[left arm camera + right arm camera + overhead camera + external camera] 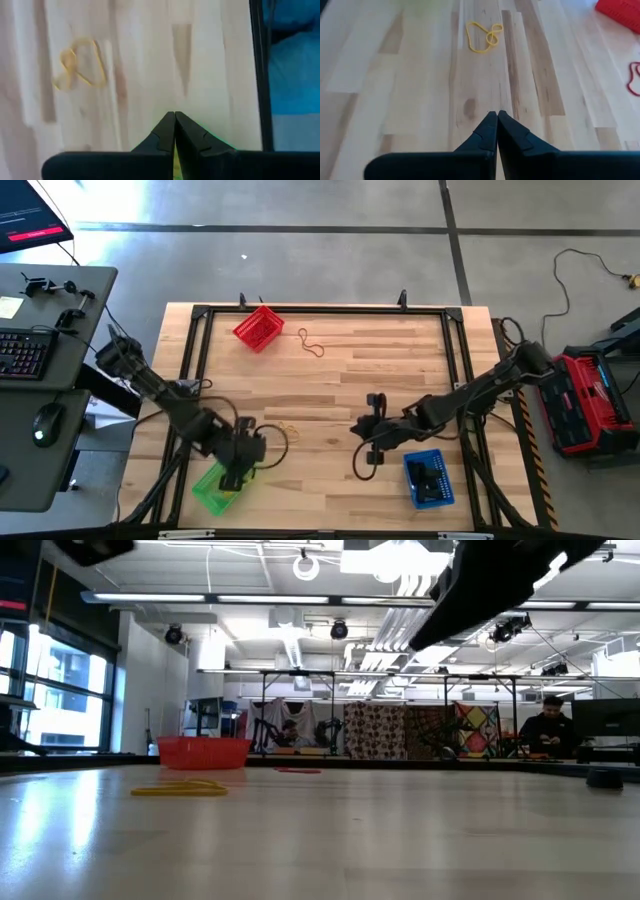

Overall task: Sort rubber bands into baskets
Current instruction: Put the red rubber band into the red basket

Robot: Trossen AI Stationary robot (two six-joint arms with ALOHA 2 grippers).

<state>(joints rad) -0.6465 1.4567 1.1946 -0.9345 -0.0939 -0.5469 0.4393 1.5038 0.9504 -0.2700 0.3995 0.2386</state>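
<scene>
The red basket (258, 328) stands at the far left of the table, the green basket (212, 490) at the near left, and the blue basket (428, 480), with black objects inside, at the near right. Yellow rubber bands (288, 428) lie on the wood mid-table; they also show in the left wrist view (80, 67) and the right wrist view (482, 35). A reddish band (312, 343) lies near the red basket. My left gripper (234, 478) is shut over the green basket's far end. My right gripper (358, 428) is shut above bare wood, right of the yellow bands.
A black frame (320, 310) runs around the table's edge. Bare wood lies between the two grippers and toward the far right. The low view shows the red basket (203, 752), the yellow bands (180, 788), and a person in the room beyond the table (548, 730).
</scene>
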